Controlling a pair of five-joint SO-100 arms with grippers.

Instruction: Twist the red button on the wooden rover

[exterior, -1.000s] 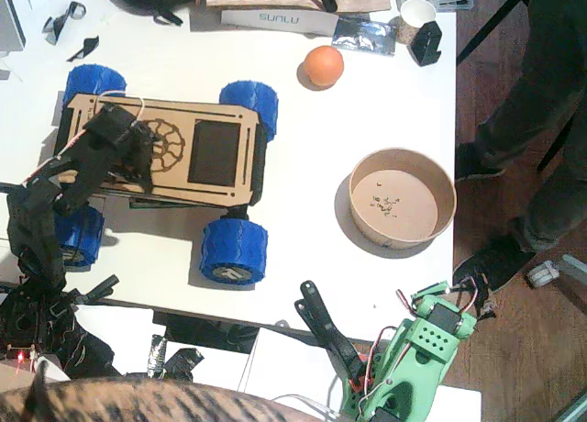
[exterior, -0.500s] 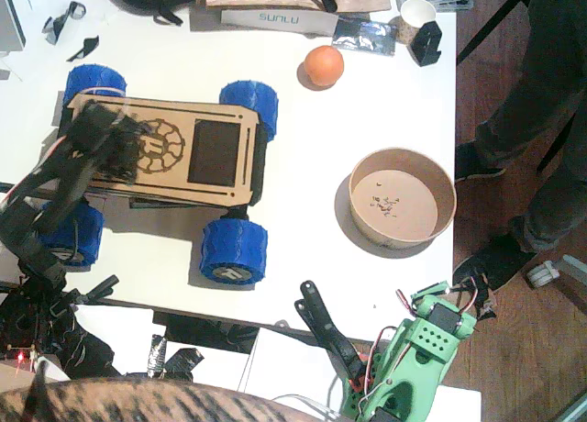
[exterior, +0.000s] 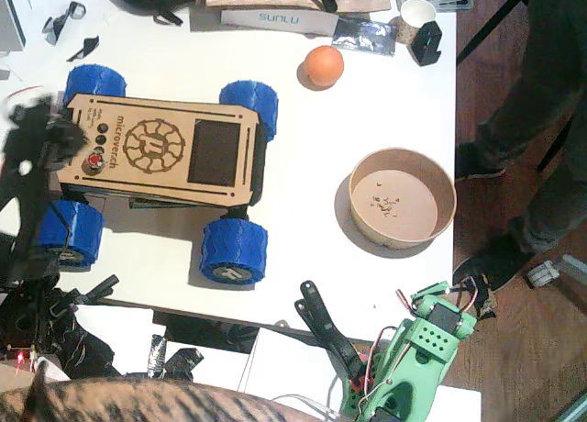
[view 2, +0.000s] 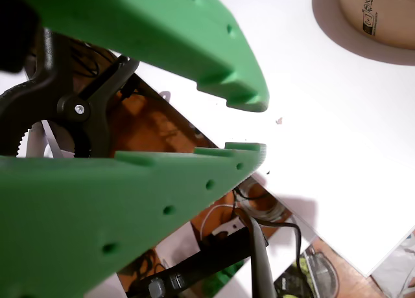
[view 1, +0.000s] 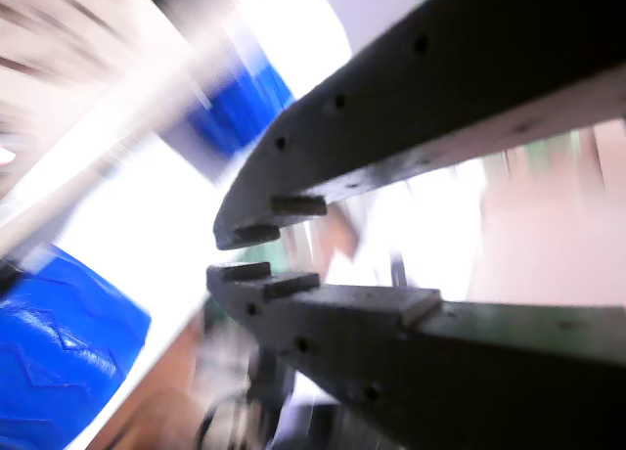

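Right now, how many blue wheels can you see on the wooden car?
4. On the wooden rover: far left wheel, far right wheel, near left wheel, partly behind the black left arm, and near right wheel.

The wooden rover [exterior: 170,151] has a matt, pale plywood deck with dark engraved lettering; its wheels [exterior: 233,252] look like ridged blue plastic; the red button [exterior: 94,162] is glossy within a silvery metal collar; the bowl [exterior: 402,198] is matt brown cardboard; the tabletop [exterior: 367,101] is smooth white.
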